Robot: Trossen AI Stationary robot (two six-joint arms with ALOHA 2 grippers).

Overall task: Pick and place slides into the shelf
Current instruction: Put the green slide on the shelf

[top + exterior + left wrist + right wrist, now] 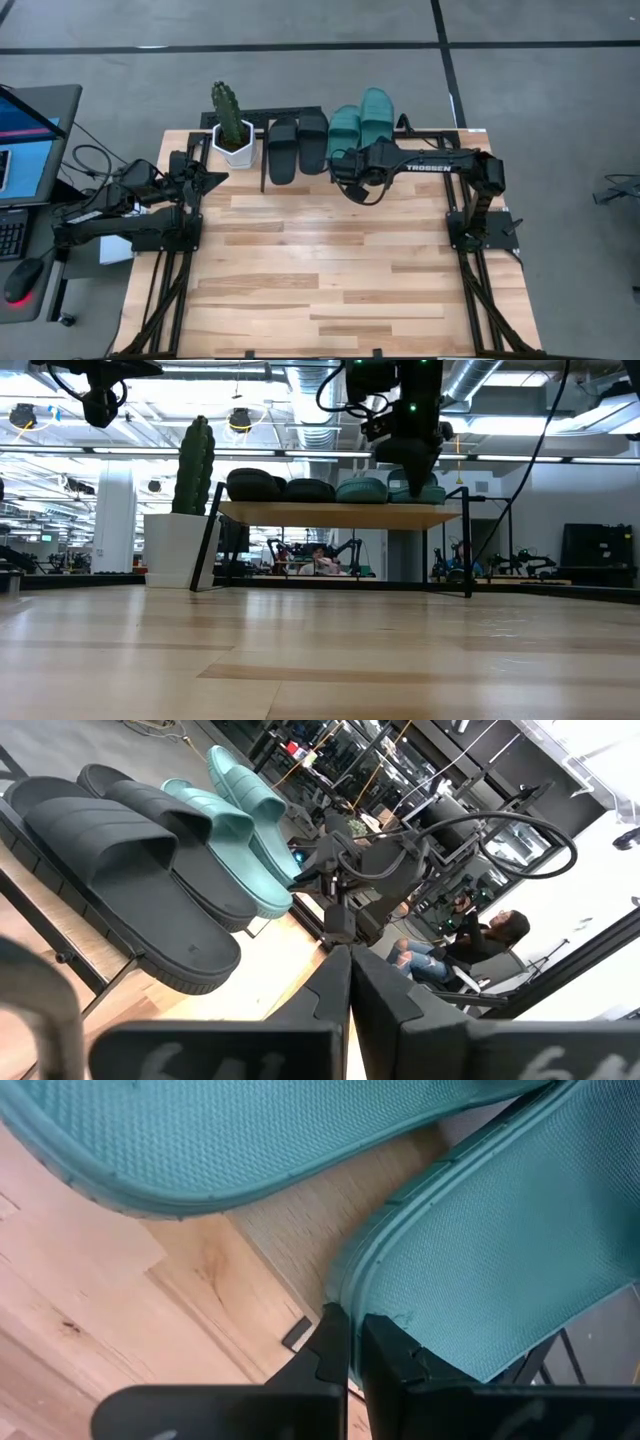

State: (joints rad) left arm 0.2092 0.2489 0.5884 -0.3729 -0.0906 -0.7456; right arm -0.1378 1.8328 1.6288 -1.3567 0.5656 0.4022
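Two black slides [297, 146] and two teal green slides [360, 122] are showing on the shelf [340, 515], whose top panel is light wood on a thin black frame. The teal soles are showing a fine dotted texture with ribbed edges. The worktop [330, 270] is showing pale planks, and a green cactus [228, 110] is sitting in a white pot [234, 148].

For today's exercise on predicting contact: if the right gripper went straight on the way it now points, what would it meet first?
Most likely the heel edge of the nearer teal slide, which lies right ahead of the right gripper and its shut fingers. Whether they already touch is unclear.
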